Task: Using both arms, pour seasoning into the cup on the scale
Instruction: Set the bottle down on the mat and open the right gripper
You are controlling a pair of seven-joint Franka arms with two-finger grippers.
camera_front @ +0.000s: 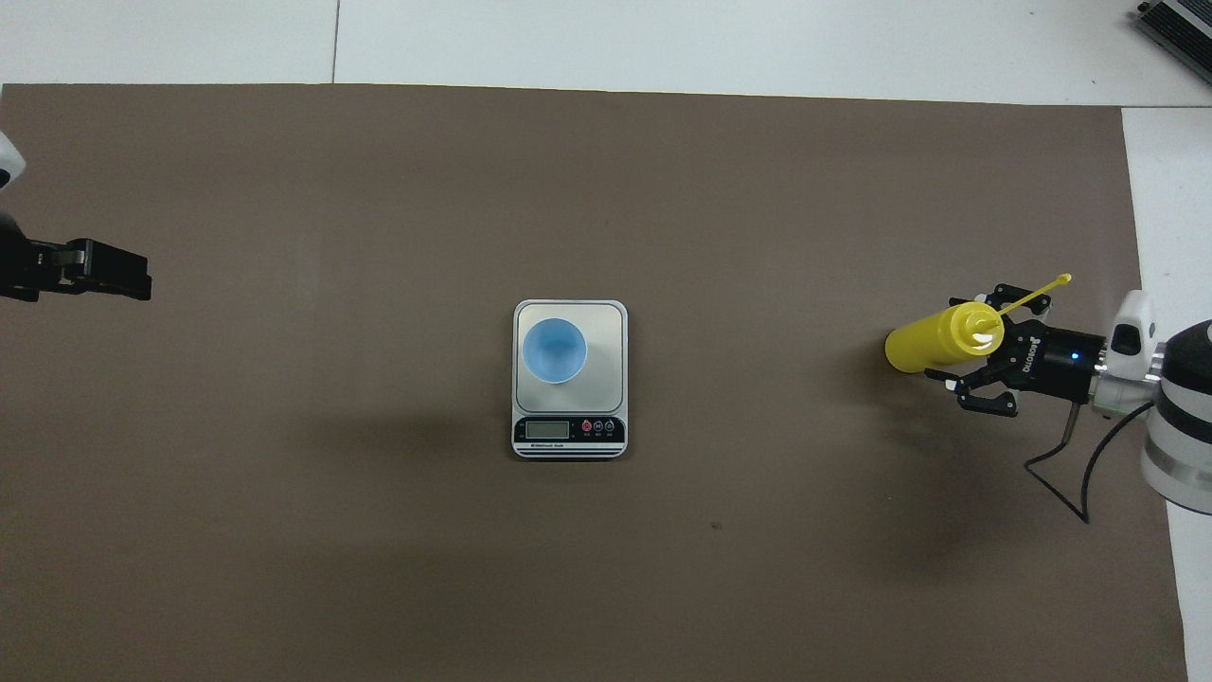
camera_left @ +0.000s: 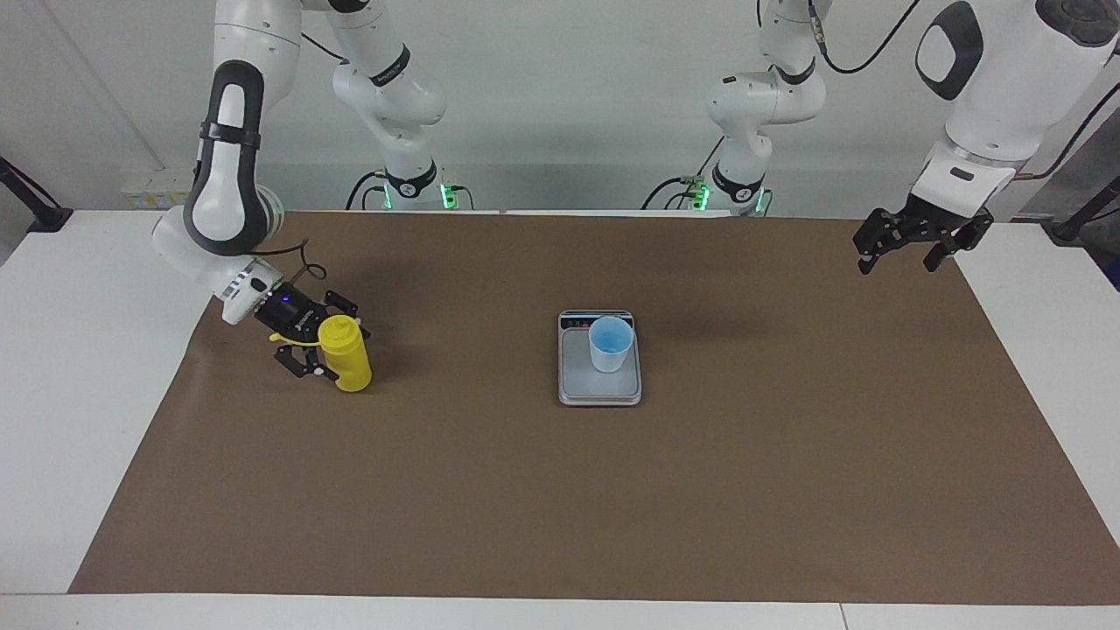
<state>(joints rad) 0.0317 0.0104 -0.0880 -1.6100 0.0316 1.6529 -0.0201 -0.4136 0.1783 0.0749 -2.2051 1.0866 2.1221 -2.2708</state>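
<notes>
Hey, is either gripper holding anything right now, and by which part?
Nothing is held. The right gripper stands open around the yellow bottle, which rests on the table; the left gripper waits empty.

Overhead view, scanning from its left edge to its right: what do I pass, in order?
Left gripper → cup on the scale → yellow bottle → right gripper, open, right beside the bottle.

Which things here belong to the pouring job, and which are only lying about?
Belong to the job:
- yellow bottle, standing at the right arm's end
- blue cup on the scale
- right gripper, open beside the bottle
- left gripper, open, waiting

Lying about:
- brown mat
- black slotted device at the overhead view's top right corner
</notes>
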